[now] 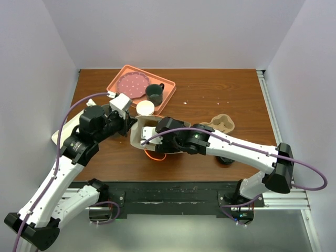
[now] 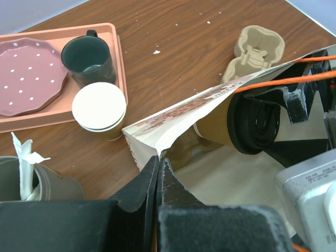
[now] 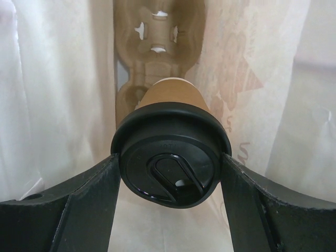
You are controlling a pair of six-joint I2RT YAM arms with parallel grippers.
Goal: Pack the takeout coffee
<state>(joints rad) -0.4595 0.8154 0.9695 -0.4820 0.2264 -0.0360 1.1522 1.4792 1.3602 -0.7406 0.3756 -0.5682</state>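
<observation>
One takeout coffee (image 3: 170,131) sits clamped in the right pincer (image 3: 169,160). A finger presses each side of the black lid's rim, and the jaws stand wide around it. The cup is inside the single paper bag (image 2: 157,128), past the bag's mouth. Its long axis runs straight out along the right pincer's line of reach. The lid faces back toward that wrist and the tan base points away, deeper into the bag. In the left wrist view the cup lies close to level rather than upright.

Beyond the cup's base, further along the same line, a pulp cup carrier shows between the bag's pale walls. One carrier (image 1: 220,123) also lies on the table (image 1: 220,89), outside the bag. I cannot tell whether these are the same piece.

The left pincer (image 2: 158,163) has its jaws together, pinching the near corner of the bag's rim.

Ahead and to the left of the left pincer stands one white-lidded paper cup (image 2: 98,107), touching the edge of one orange tray (image 2: 52,119). The tray holds one dark green mug (image 2: 89,58) and one dotted maroon plate (image 2: 29,76), side by side.
</observation>
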